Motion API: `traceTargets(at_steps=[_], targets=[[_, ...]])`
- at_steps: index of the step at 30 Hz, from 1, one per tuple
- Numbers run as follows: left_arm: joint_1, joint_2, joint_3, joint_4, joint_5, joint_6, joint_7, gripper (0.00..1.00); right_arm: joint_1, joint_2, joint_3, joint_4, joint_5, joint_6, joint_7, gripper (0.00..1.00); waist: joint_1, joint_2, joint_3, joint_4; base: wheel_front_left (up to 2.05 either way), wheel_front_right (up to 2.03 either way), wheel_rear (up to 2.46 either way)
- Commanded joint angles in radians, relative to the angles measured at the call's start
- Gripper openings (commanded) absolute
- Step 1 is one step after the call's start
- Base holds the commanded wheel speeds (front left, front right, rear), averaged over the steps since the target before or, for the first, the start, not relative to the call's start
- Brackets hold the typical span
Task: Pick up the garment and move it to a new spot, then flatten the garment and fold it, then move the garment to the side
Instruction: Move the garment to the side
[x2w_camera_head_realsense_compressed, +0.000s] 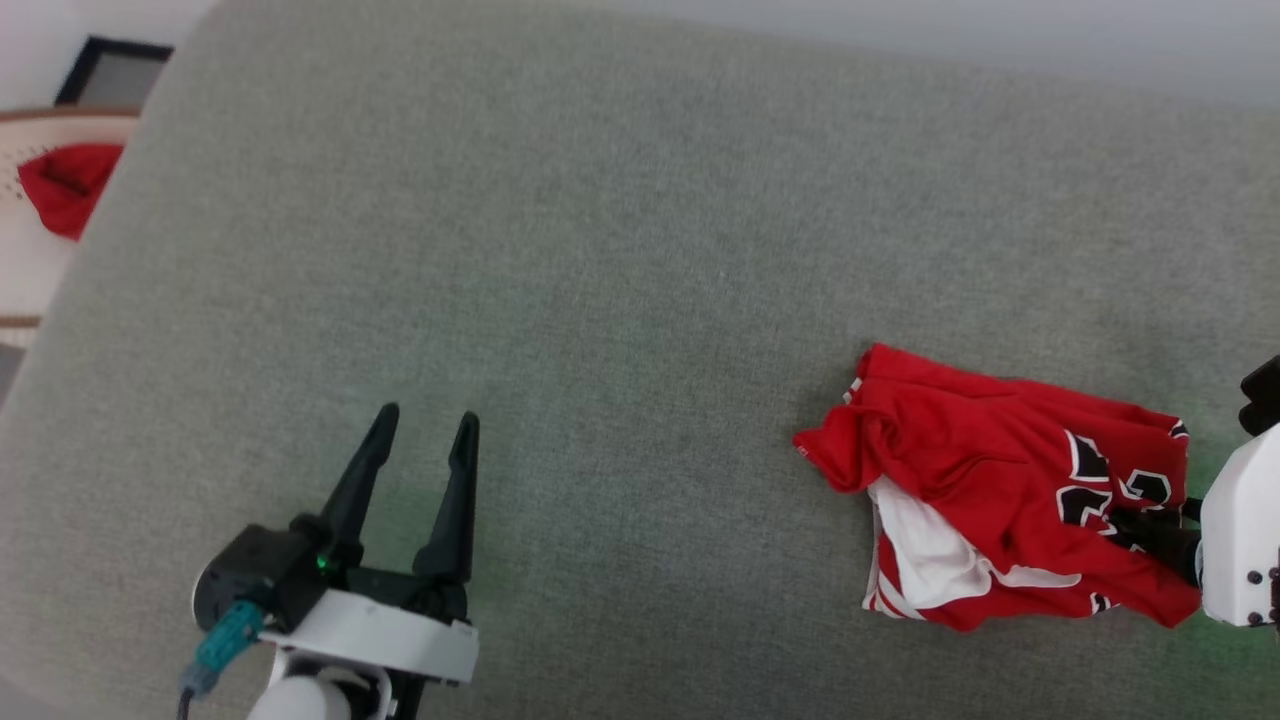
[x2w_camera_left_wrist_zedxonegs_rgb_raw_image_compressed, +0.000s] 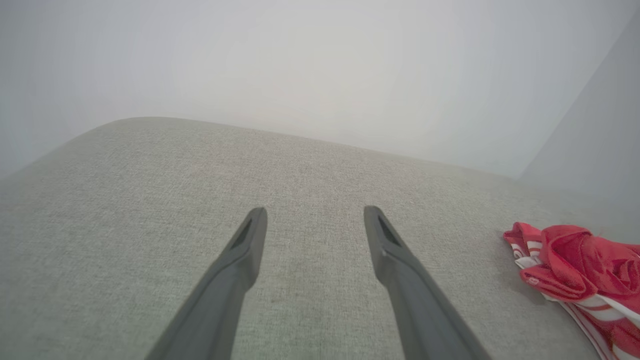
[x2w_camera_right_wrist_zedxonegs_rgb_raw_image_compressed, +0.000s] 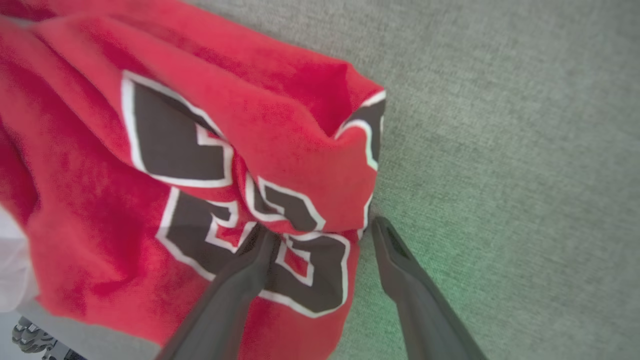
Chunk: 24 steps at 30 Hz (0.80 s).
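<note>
The garment (x2w_camera_head_realsense_compressed: 1000, 490), a red jersey with white parts and black white-outlined numbers, lies crumpled on the grey cushion (x2w_camera_head_realsense_compressed: 620, 300) at the right. My right gripper (x2w_camera_right_wrist_zedxonegs_rgb_raw_image_compressed: 322, 230) is open at its right edge. One finger rests over the black lettering, the other over the bare cushion just past the edge, with a fold of the jersey between them. In the head view its white body sits at the right edge. My left gripper (x2w_camera_head_realsense_compressed: 427, 418) stands open at the lower left, far from the jersey, nothing between its fingers. From the left wrist, the garment (x2w_camera_left_wrist_zedxonegs_rgb_raw_image_compressed: 575, 270) shows far right of the left gripper (x2w_camera_left_wrist_zedxonegs_rgb_raw_image_compressed: 315, 212).
The wide grey upholstered surface stretches left and back from the jersey. Past its upper left corner a smaller plain red cloth (x2w_camera_head_realsense_compressed: 65, 185) lies on a pale stand. A pale wall rises behind the cushion's far edge.
</note>
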<state>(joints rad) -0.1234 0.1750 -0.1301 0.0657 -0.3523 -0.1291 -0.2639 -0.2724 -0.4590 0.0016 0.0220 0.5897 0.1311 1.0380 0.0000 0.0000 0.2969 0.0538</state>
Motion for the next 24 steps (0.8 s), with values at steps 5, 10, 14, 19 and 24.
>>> traceTargets(at_steps=[5, 10, 14, 19, 24], targets=[[-0.066, 0.013, -0.030, 0.013, -0.006, -0.002, 0.001, 1.00, 0.037, 0.051, -0.021, 0.009, -0.041, -0.001, 0.028, 1.00, 0.0000, 0.0000, 0.089, 0.013, 0.00, 0.00, 0.00], [-0.100, 0.022, -0.054, 0.034, -0.010, -0.002, 0.001, 1.00, 0.034, 0.088, -0.024, 0.030, -0.049, -0.002, -0.025, 0.00, 0.0000, 0.0000, 0.106, 0.014, 0.00, 0.00, 0.00], [-0.116, 0.033, -0.065, 0.047, -0.008, -0.002, 0.001, 1.00, 0.014, 0.101, -0.054, 0.037, -0.041, -0.002, -0.110, 0.00, 0.0000, 0.0000, 0.100, -0.005, 0.00, 0.00, 0.00], [-0.129, 0.060, -0.085, 0.045, -0.008, -0.002, 0.001, 1.00, -0.007, 0.110, -0.093, 0.030, -0.009, -0.003, -0.216, 0.00, 0.0000, 0.0000, 0.082, -0.058, 0.00, 0.00, 0.00], [-0.153, 0.087, -0.103, 0.030, -0.018, -0.002, 0.001, 1.00, -0.016, 0.106, -0.143, 0.026, 0.015, -0.002, -0.300, 0.00, 0.0000, 0.0000, 0.077, -0.120, 0.00, 0.00, 0.00]])
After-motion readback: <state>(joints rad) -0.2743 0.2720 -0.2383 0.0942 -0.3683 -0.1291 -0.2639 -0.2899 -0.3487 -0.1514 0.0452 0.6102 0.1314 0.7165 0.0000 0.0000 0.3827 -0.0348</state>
